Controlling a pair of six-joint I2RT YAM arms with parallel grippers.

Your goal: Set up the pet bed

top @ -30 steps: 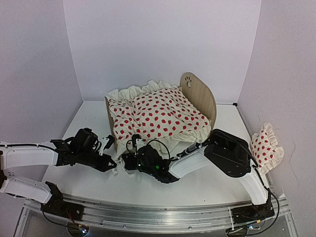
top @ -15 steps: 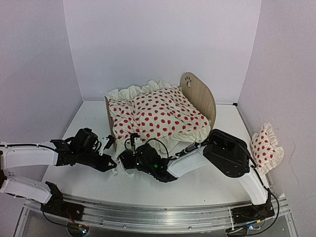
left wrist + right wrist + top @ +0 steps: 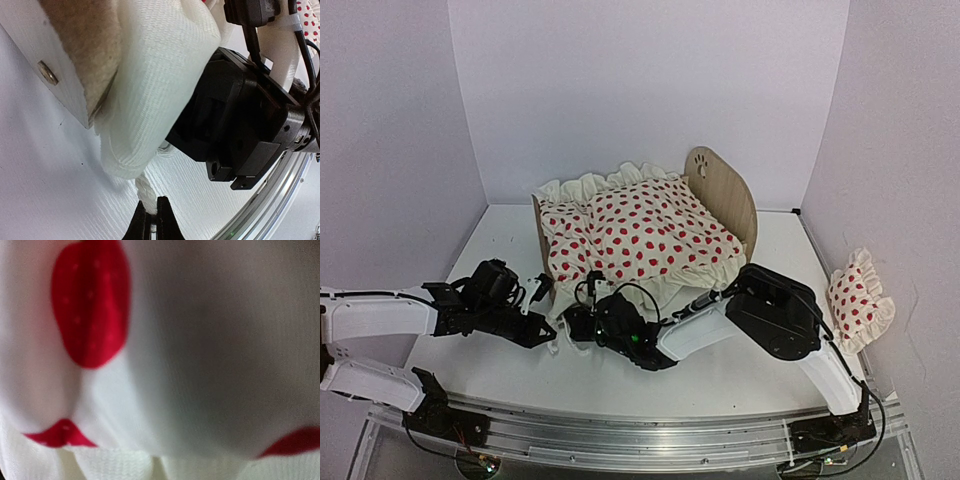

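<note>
**Right arm has edged left at the bed's near corner**

Since a second ago the right arm's wrist and elbow have slid a little toward the left of the top view, while the left arm has kept its place.

At the middle of the top view stands the small light-wood pet bed. Its tall rounded headboard with the paw-print cutout is toward the upper right and its low footboard toward the left. A cream ruffled duvet with red dots lies over it, with the frill hanging down the near side.

The left gripper sits at the lower left of centre, by the bed's near footboard corner. In the left wrist view its fingers are pressed together on a twisted white cord that comes out of the white cloth, just below the wooden frame's corner.

The right gripper is just to the right of it, and the two are almost touching. Its black body is pushed into the hanging white cloth, which hides the jaws. Whether they are apart or together cannot be told. The right wrist view is filled with blurred dotted cloth pressed close to the lens.

A small red-dotted ruffled pillow leans at the right edge of the white table, well apart from the bed.
</note>
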